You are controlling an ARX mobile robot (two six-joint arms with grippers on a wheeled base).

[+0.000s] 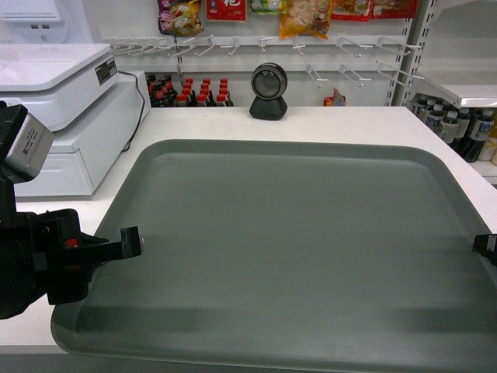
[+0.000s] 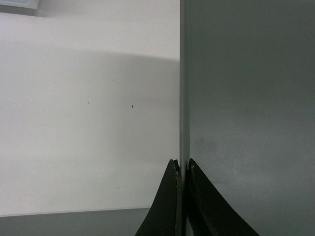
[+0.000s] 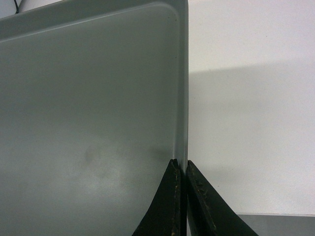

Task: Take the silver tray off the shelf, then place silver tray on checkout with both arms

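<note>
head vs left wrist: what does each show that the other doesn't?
Head only: the whole silver tray, the cash register, the black scanner, bottles and snack bags behind, and the right pincer at the tray's right edge. Left wrist only: the left pincer shut on the tray's rim, seen close, and the shadow beside the tray. Both: the tray's left edge, the white checkout, and the left pincer.

1. The silver tray [image 1: 287, 249] is cut off by the frame's edge at 6 o'clock.
2. The right gripper [image 1: 485, 247] is mostly cropped at 3 o'clock.
3. The cash register [image 1: 54, 109] is cropped at 9 o'clock.
</note>
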